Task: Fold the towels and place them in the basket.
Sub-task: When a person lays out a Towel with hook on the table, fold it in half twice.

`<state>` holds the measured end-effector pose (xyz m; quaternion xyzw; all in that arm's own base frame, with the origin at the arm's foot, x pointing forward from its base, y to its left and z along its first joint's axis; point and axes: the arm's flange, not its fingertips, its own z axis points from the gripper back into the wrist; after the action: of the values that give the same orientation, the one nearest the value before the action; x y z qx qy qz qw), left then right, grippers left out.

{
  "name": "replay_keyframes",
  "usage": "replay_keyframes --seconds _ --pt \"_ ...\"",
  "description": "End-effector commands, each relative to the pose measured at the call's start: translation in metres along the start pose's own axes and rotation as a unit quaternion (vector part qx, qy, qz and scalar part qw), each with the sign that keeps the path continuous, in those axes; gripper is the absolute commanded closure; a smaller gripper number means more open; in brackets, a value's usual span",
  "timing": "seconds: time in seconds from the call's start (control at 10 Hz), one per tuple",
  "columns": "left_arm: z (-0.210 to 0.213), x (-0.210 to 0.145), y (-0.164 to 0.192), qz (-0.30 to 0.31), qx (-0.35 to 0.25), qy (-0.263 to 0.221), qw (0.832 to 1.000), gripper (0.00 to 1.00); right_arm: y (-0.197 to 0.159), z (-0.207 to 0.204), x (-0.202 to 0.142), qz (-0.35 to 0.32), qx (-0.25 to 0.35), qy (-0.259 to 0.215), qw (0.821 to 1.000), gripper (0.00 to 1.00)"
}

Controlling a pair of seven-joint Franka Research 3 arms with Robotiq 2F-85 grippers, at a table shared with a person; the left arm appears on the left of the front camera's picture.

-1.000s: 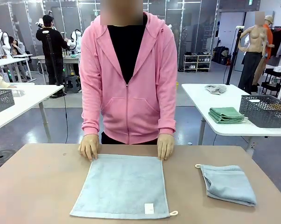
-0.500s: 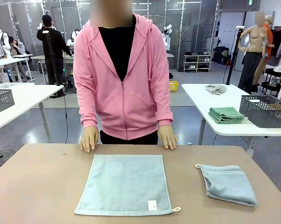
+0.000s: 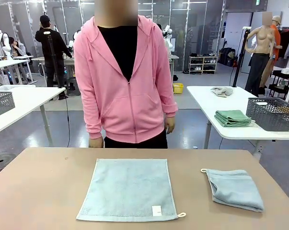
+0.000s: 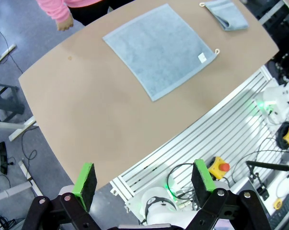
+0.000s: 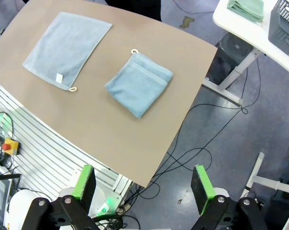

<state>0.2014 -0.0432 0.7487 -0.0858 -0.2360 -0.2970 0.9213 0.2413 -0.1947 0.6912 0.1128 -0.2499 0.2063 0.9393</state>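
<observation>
A: Towels?

B: Two, both pale blue-grey terry. The flat towel (image 3: 129, 189) is spread open, lower centre of the front view, on the brown table (image 3: 39, 191). It's roughly square, slightly wider at the bottom edge, no wrinkles.

A: Details on it?

B: A small white label (image 3: 156, 211) sits near its lower right corner, and a small pale loop (image 3: 181, 214) sticks out at that corner.

A: The second one?

B: The folded towel (image 3: 234, 189) is at lower right of the front view, same table, apart from the flat one. It's a thick stacked rectangle with layered edges showing, a woven band across it, and its own loop at the upper left corner.

A: Basket?

B: A dark grey mesh basket (image 3: 273, 114) is at the right edge of the front view, on a separate white table (image 3: 202, 96), with green folded towels (image 3: 233, 118) just beside it.

A: End effectors?

B: The left end effector (image 4: 144, 178) has its green pads spread wide, nothing between them, high above the table's edge. The right end effector (image 5: 143, 183) is the same: spread, empty, up off the table's corner.

A: Person?

B: A person in a pink hoodie (image 3: 130, 81) stands behind the table, upper centre, hands down at the sides and off the towels.
</observation>
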Motion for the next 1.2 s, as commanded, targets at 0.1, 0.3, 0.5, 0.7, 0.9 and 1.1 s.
replay_keyframes --seconds 0.1,0.3,0.5,0.7,0.9,1.1 --pt "-0.004 0.015 -0.014 -0.066 0.012 0.008 0.998 0.00 0.018 -0.008 0.007 0.044 -0.006 0.009 0.999 0.00" --pt "-0.021 0.029 -0.042 -0.184 0.043 0.036 0.981 0.00 0.067 -0.028 0.016 0.146 -0.021 0.027 0.989 0.00" --pt "-0.054 0.023 -0.052 -0.240 0.062 0.060 0.967 0.00 0.115 -0.069 0.024 0.226 -0.034 0.045 0.973 0.00" --pt "-0.104 0.017 -0.064 -0.288 0.046 0.052 0.955 0.00 0.162 -0.135 0.030 0.312 -0.025 0.073 0.947 0.00" --pt "-0.142 0.016 -0.064 -0.317 0.019 0.023 0.948 0.00 0.205 -0.187 0.029 0.384 -0.002 0.094 0.919 0.00" --pt "-0.182 0.009 -0.077 -0.365 0.014 0.040 0.930 0.00 0.229 -0.231 0.020 0.428 0.025 0.126 0.894 0.00"
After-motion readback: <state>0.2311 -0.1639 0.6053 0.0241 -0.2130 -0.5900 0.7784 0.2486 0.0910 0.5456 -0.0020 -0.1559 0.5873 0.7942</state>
